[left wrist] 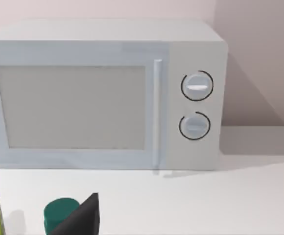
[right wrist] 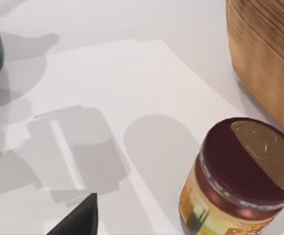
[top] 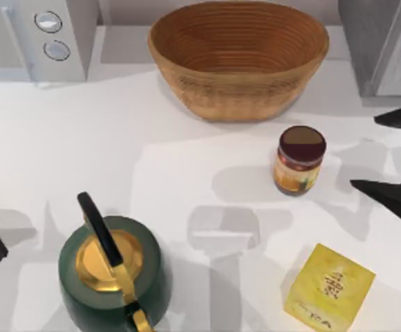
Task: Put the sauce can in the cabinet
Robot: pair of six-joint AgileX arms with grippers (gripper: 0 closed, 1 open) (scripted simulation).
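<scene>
Right end effector (top: 393, 155) hovers just right of the upright can (top: 299, 160), fingers spread apart; basket (top: 238, 59) behind the can, cabinet (top: 384, 45) beyond it.

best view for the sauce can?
Right wrist view: the sauce can is close, its maroon lid and label plain, beside the basket. The top view shows it whole but farther off, standing upright on the table. The left wrist view faces the microwave instead.

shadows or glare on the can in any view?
Top view: soft grey shadows cross the table beside the sauce can, none hiding it. Right wrist view: a pale sheen on the can's lid, label readable; its shadow falls on the table.
</scene>
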